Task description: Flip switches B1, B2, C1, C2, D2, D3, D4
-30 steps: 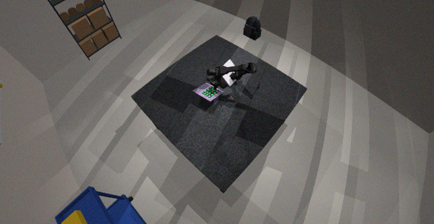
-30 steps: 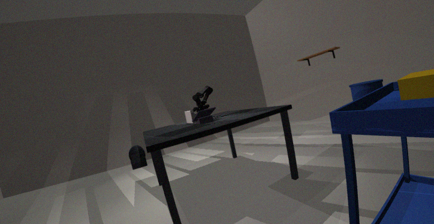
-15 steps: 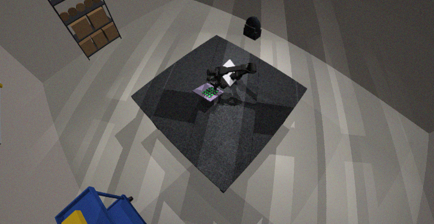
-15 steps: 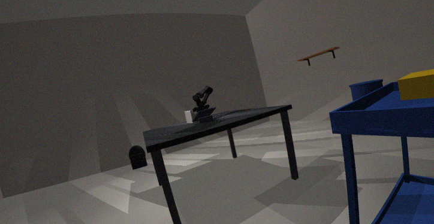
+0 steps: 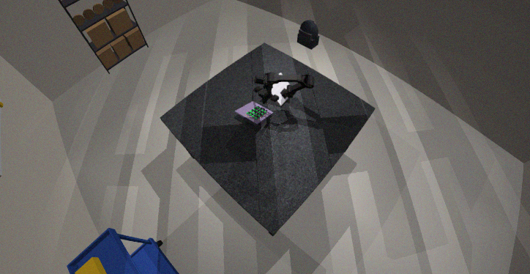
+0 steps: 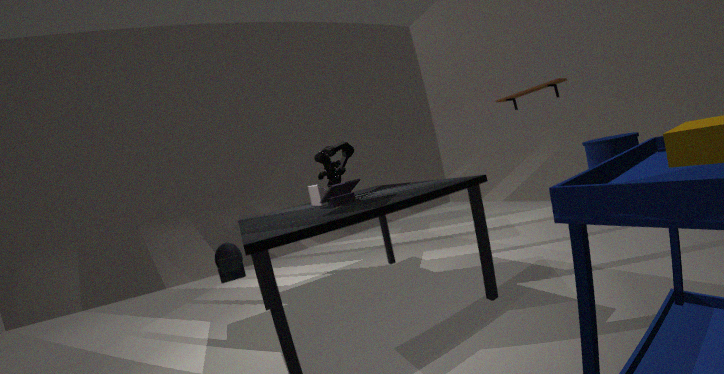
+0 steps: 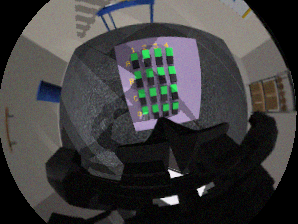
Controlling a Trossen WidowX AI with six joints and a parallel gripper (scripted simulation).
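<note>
Workshop or storeroom, by the look: tall dark-framed metal shelving point(image 5: 80, 28) with brown cardboard boxes point(image 5: 120, 20); blue two-tier metal cart point(image 5: 110, 231) point(image 6: 633, 199); plain grey walls; orange-brown wooden wall shelf point(image 6: 531, 90).
</note>
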